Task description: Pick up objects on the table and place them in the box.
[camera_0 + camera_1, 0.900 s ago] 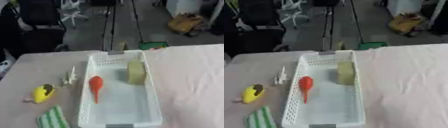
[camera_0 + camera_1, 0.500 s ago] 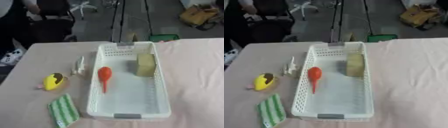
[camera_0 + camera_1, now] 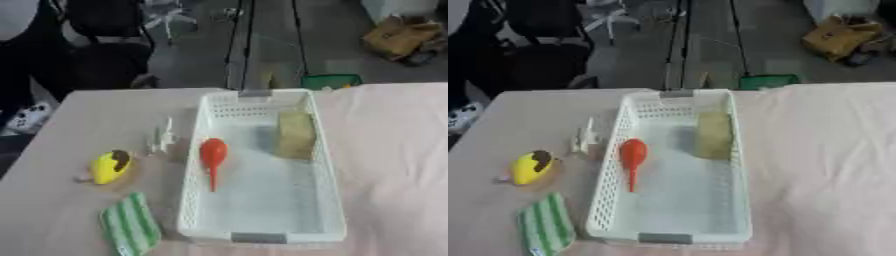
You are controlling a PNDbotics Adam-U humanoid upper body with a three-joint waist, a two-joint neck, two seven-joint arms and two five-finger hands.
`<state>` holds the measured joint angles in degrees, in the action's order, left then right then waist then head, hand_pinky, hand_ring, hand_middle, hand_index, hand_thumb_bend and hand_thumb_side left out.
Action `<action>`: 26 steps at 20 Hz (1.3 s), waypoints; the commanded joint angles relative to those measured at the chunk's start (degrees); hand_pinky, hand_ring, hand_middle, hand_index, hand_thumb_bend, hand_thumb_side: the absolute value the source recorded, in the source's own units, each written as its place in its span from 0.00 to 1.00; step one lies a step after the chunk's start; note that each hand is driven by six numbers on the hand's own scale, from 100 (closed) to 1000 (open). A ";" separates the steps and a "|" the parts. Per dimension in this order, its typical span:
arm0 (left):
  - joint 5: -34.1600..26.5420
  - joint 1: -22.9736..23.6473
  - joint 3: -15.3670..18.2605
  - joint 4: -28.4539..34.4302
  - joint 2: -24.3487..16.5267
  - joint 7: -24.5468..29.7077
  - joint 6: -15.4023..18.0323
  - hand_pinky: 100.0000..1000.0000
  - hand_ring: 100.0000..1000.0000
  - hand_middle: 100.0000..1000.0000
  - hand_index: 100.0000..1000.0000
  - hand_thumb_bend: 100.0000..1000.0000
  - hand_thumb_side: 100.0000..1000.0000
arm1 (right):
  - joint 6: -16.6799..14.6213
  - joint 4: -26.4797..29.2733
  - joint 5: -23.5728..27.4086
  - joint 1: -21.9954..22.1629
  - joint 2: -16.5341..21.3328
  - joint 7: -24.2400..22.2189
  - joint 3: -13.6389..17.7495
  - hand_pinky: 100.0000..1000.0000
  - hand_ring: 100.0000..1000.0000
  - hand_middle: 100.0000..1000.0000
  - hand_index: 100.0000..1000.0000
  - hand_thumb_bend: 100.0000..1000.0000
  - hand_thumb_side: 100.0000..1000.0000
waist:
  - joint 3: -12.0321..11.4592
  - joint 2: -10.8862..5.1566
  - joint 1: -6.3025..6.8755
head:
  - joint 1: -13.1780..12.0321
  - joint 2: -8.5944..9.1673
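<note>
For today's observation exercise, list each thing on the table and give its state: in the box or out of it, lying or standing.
White box: open-topped, on the table.
Red object: lying inside the box, by its left wall.
Yellowish block: inside the box, by its right wall.
Yellow object: on the table, outside.
Green striped cloth: lying flat, outside.
Small white object: on the table, outside.

I read the white basket (image 3: 328, 175) as moulded plastic, its walls perforated like a lattice and its floor smooth and matt. Inside it, the red bulb-shaped item (image 3: 213, 154) looks smooth, possibly rubbery, and the yellowish block (image 3: 296, 134) looks porous like sponge. Left of the basket, the striped green cloth (image 3: 129, 230) looks soft-woven, and the yellow toy (image 3: 110, 166) slightly glossy. The pinkish table cover (image 3: 394, 150) looks matt.
</note>
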<state>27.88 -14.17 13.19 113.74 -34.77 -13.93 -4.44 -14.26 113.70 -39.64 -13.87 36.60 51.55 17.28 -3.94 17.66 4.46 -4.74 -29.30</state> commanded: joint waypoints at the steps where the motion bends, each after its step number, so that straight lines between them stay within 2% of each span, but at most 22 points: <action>1: 3.32 1.12 -0.20 0.72 -5.24 8.26 -0.63 1.00 1.00 1.00 1.00 0.42 1.00 | -0.40 0.89 0.42 -0.37 2.50 0.42 0.31 0.88 0.93 0.87 0.84 0.00 1.00 | -0.31 -1.35 0.04 | 0.12 1.09; 5: 6.81 2.62 -0.23 0.37 -8.97 16.58 -1.53 1.00 1.00 1.00 1.00 0.45 1.00 | -0.33 0.89 0.43 -0.30 2.59 0.42 0.25 0.88 0.93 0.87 0.84 0.00 1.00 | -0.52 -1.56 0.21 | 0.37 1.70; 8: 9.52 3.02 -0.16 -0.90 -10.54 20.13 -2.33 1.00 1.00 1.00 1.00 0.43 1.00 | -0.26 0.89 0.43 -0.21 2.58 0.42 0.29 0.88 0.93 0.87 0.84 0.00 1.00 | -0.41 -1.71 0.23 | 0.44 2.45; 15: 13.25 2.94 -0.53 -4.08 -11.38 23.74 -3.35 1.00 1.00 1.00 1.00 0.43 1.00 | -0.21 0.89 0.52 -0.19 2.56 0.42 0.47 0.88 0.93 0.87 0.84 0.00 1.00 | -0.08 -1.85 0.13 | 0.46 4.90; 20: 15.17 3.04 -0.58 -6.34 -12.25 26.25 -3.23 1.00 1.00 1.00 1.00 0.45 1.00 | -0.17 0.89 0.50 -0.10 2.53 0.42 0.51 0.88 0.93 0.87 0.83 0.00 1.00 | 0.05 -1.83 0.19 | 0.35 4.43; 26: 16.35 2.96 -1.36 -8.90 -13.55 28.89 -2.10 1.00 1.00 1.00 1.00 0.56 1.00 | -0.12 0.89 0.55 -0.09 2.46 0.42 0.43 0.88 0.93 0.86 0.83 0.00 1.00 | 0.08 -1.69 0.28 | 0.17 4.35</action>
<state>43.76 -10.91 11.52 105.04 -45.35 14.28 -6.71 -14.12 113.70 -39.52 -13.62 37.07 51.48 17.26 -3.89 17.00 4.82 -4.41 -25.11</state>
